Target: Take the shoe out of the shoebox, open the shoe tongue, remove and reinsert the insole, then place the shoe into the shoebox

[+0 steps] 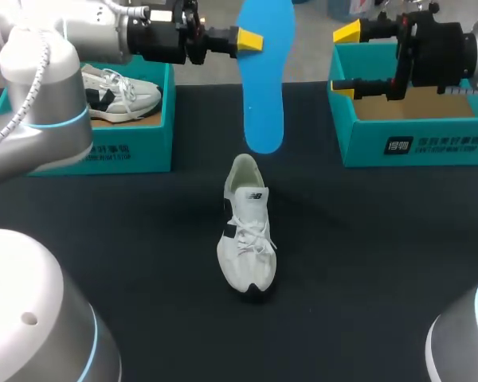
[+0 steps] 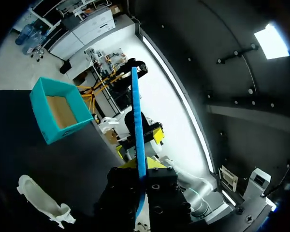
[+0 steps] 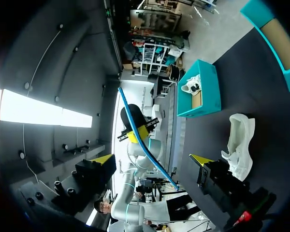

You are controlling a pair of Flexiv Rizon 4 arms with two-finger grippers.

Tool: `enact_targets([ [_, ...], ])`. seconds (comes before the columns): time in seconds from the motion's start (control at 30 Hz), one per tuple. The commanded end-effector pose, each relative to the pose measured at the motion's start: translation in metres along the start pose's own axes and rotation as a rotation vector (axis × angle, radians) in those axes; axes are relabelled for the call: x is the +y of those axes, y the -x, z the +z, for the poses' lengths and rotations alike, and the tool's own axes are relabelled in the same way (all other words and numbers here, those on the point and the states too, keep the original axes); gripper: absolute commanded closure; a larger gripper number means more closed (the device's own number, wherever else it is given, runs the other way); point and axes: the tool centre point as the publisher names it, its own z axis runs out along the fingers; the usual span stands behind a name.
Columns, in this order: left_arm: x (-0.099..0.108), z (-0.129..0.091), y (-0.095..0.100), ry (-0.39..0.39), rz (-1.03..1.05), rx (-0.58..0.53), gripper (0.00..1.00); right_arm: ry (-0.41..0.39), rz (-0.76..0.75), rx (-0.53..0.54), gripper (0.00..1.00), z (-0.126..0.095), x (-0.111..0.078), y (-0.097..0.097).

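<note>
The black table [image 1: 382, 263] carries a white shoe [image 1: 247, 239], left shoebox [image 1: 119, 147] and right shoebox [image 1: 414, 143].

Two white shoes are showing: one shoe [image 1: 245, 239] is lying on the table [image 1: 382, 263], and the other shoe [image 1: 119, 95] is sitting in a box. Two teal boxes are standing there, the left box [image 1: 127, 147] and the right box [image 1: 414, 143]. One blue insole [image 1: 264, 72] is showing. Two pincers are showing, the left pincer [image 1: 251, 40] and the right pincer [image 1: 344, 61].
</note>
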Motion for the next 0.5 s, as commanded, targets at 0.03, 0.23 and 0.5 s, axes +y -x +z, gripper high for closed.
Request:
enact_targets([
  [0.03,0.0000,-0.0004,-0.0019,0.014,0.619,-0.129,1.00,0.000,0.000,0.000,0.00,0.0012,0.0008,0.0003],
  [0.23,0.0000,-0.0004,-0.0019,0.014,0.619,-0.129,1.00,0.000,0.000,0.000,0.00,0.0012,0.0008,0.0003],
  [0.5,-0.0065,-0.0096,0.0005,-0.146,0.798,0.054,1.00,0.000,0.000,0.000,0.00,0.0012,0.0008,0.0003],
])
